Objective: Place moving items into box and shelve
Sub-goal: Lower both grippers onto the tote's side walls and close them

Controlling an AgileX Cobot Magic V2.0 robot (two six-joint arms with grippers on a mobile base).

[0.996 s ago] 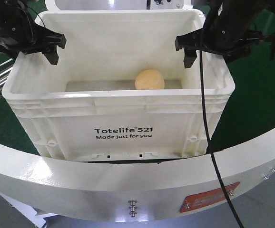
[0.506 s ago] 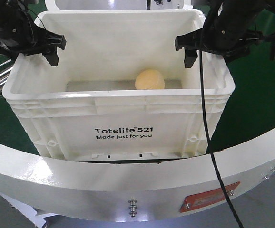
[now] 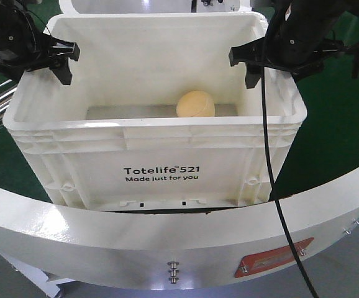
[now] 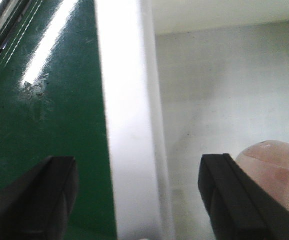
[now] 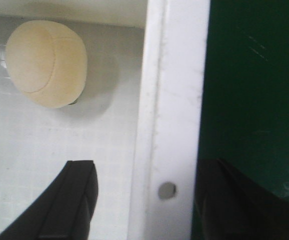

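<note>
Green flooring (image 3: 338, 130) surrounded the loaded box (image 3: 158, 133).
Left gripper (image 3: 30, 62) and right gripper (image 3: 279, 68), spread, straddled its side rims; clamping to lift seemed due.

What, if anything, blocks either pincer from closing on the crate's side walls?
Nothing visible. The open left pincer and right pincer each straddle a wall of the crate, one finger inside, one outside. The ball lies apart on the floor.

The front-facing camera sits on the robot and looks forward and down over its curved white base ring (image 3: 167, 230) into the white crate (image 3: 161, 133). Each wrist camera looks down from very close on one crate edge: the left rim (image 4: 127, 125) and the right rim (image 5: 172, 115). The yellow-orange ball (image 3: 195, 104) appears in both the front and right-wrist views.
</note>
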